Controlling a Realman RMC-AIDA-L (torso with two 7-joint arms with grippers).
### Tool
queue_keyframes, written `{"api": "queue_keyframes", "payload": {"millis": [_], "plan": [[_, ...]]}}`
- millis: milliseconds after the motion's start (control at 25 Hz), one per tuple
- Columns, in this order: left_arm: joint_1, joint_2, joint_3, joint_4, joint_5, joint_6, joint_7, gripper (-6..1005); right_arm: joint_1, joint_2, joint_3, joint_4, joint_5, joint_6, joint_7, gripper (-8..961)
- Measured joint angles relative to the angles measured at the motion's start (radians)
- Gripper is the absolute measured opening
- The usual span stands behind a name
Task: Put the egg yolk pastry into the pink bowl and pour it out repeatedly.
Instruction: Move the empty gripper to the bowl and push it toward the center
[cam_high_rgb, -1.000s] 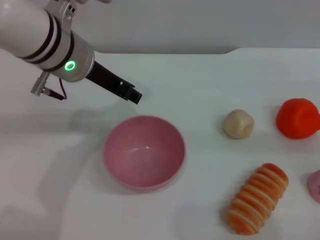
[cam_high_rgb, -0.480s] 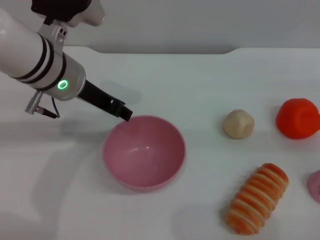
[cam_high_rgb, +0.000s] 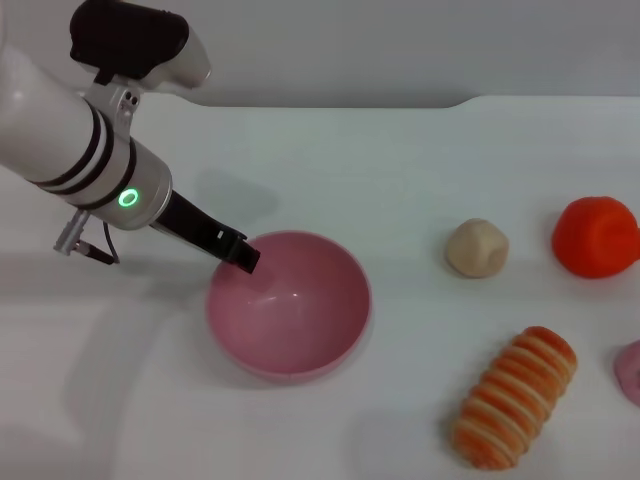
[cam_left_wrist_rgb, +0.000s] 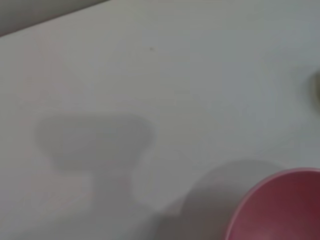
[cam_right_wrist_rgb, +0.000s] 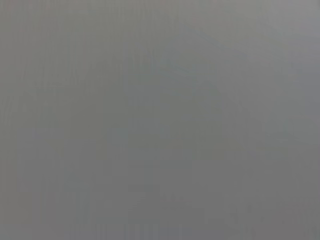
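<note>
The pink bowl (cam_high_rgb: 290, 305) stands upright and empty on the white table, left of centre in the head view; part of its rim (cam_left_wrist_rgb: 280, 207) also shows in the left wrist view. The egg yolk pastry (cam_high_rgb: 477, 247), a small beige lump, lies on the table to the right of the bowl. My left gripper (cam_high_rgb: 243, 256) reaches in from the upper left, its dark tip at the bowl's far-left rim. The right gripper is out of view; its wrist view shows only flat grey.
An orange-red rounded object (cam_high_rgb: 597, 236) sits at the right edge. An orange-and-cream striped roll (cam_high_rgb: 515, 397) lies at the lower right. A pink item (cam_high_rgb: 630, 370) peeks in at the right border. The table's back edge (cam_high_rgb: 330, 102) runs across the top.
My left arm has moved down and toward me, bringing the gripper tip from behind the bowl to its far-left rim. The bowl and the pastry have stayed put.
</note>
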Motion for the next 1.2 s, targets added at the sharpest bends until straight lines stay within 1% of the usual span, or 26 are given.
{"api": "queue_keyframes", "payload": {"millis": [360, 400, 600, 680, 960, 1120, 1200], "plan": [[0.011, -0.002, 0.002, -0.03, -0.001, -0.01, 0.0, 536, 0.004, -0.006, 0.0, 0.004, 0.0, 0.0, 0.0, 430], [0.014, -0.002, 0.006, -0.054, -0.011, -0.025, 0.0, 536, 0.005, -0.006, 0.0, 0.004, 0.0, 0.0, 0.0, 429], [0.014, -0.001, 0.015, -0.082, -0.032, -0.042, 0.002, 533, 0.009, -0.008, 0.001, 0.006, 0.0, 0.0, 0.0, 426], [0.014, 0.0, 0.023, -0.112, -0.045, -0.061, 0.003, 531, 0.012, -0.009, 0.002, 0.009, 0.0, 0.0, 0.0, 425], [0.011, 0.001, 0.027, -0.116, -0.047, -0.067, 0.004, 527, 0.017, -0.011, 0.002, 0.012, 0.0, 0.0, 0.0, 422], [0.011, 0.001, 0.027, -0.116, -0.047, -0.067, 0.004, 501, 0.017, -0.011, 0.006, 0.012, 0.0, 0.0, 0.0, 420], [0.007, 0.005, 0.024, -0.116, -0.042, -0.073, 0.003, 488, 0.017, -0.011, 0.01, 0.012, 0.0, 0.0, 0.0, 419]]}}
